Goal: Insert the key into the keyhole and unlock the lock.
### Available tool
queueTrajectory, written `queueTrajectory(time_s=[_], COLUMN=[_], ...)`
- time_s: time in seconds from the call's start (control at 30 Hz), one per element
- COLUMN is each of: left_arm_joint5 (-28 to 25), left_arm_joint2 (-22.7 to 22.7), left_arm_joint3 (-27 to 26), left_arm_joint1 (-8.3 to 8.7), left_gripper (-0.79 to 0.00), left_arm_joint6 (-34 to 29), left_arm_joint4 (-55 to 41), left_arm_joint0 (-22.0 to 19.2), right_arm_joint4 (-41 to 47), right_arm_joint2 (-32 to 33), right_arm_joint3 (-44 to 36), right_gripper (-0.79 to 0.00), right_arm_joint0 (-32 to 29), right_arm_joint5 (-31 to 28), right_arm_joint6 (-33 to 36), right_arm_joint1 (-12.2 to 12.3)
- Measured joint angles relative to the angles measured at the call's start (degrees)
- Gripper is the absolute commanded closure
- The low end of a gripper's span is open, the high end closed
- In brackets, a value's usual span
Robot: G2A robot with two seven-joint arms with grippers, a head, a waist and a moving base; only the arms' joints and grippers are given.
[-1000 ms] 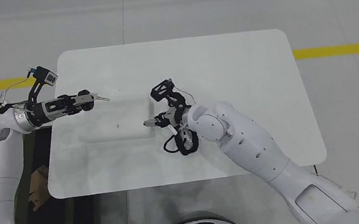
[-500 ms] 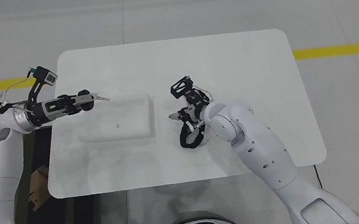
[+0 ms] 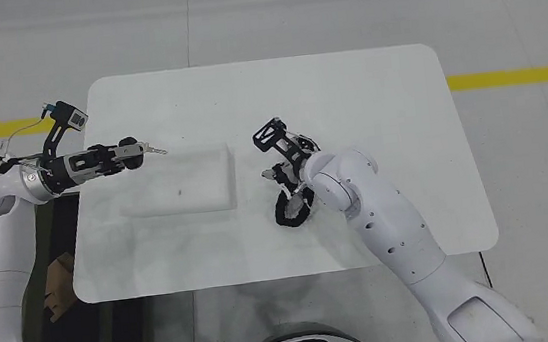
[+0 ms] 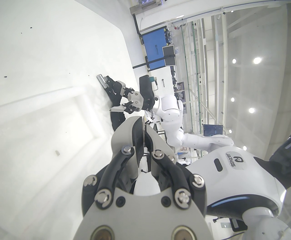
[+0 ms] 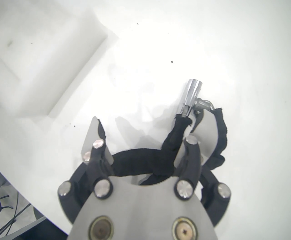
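Lying just off the foam tray (image 3: 180,181) on its right-hand side: the lock (image 5: 192,95), chrome barrel (image 4: 101,81) flat on the table (image 3: 365,81), black cloth-sleeved cable (image 5: 145,159) looped back beneath the right gripper (image 5: 149,118). Spread wide there, one finger right beside the barrel, clamping nothing. At the tray's far left corner, over the table: left gripper (image 4: 143,127) pinched tight on the key (image 3: 155,149), blade aimed across the tray. Judging by looks: small, rigid, smooth barrel, apt to slide or roll; floppy cable, no use for steadying. Best to take the barrel across its sides, ends left free; impossible to tell which end takes the key. Plenty of bare tabletop right of the tray; tray wall close on the other side, table edge well off
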Motion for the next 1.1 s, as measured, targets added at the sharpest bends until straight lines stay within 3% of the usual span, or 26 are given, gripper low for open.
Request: queueTrajectory(time_s=[0.37, 0.4, 0.43, 0.73, 1.0, 1.1], left_arm_joint5=[0.0, 0.0, 0.0, 0.0, 0.0, 0.0], left_arm_joint2=[0.0, 0.0, 0.0, 0.0, 0.0, 0.0], left_arm_joint3=[0.0, 0.0, 0.0, 0.0, 0.0, 0.0], left_arm_joint1=[0.0, 0.0, 0.0, 0.0, 0.0, 0.0], left_gripper=[0.0, 0.0, 0.0, 0.0, 0.0, 0.0], left_arm_joint6=[0.0, 0.0, 0.0, 0.0, 0.0, 0.0], left_arm_joint4=[0.0, 0.0, 0.0, 0.0, 0.0, 0.0], left_arm_joint0=[0.0, 0.0, 0.0, 0.0, 0.0, 0.0], right_arm_joint4=[-4.69, -4.95, -5.16, -6.06, 9.44, 12.9], right_arm_joint2=[1.43, 1.66, 1.8, 4.82, 12.76, 14.71], right_arm_joint3=[3.6, 4.01, 4.26, 0.99, -14.86, -15.75], right_gripper=[-0.376, -0.117, 0.0, 0.0, 0.0, 0.0], right_arm_joint0=[2.2, 2.37, 2.44, 0.56, -6.19, -7.51], right_arm_joint5=[2.4, 2.45, 2.43, 1.55, -4.82, -6.44], right_arm_joint6=[7.81, 8.46, 8.73, 11.59, 14.81, 15.75], right_arm_joint1=[-2.72, -3.0, -3.22, -4.7, -4.83, -4.62])
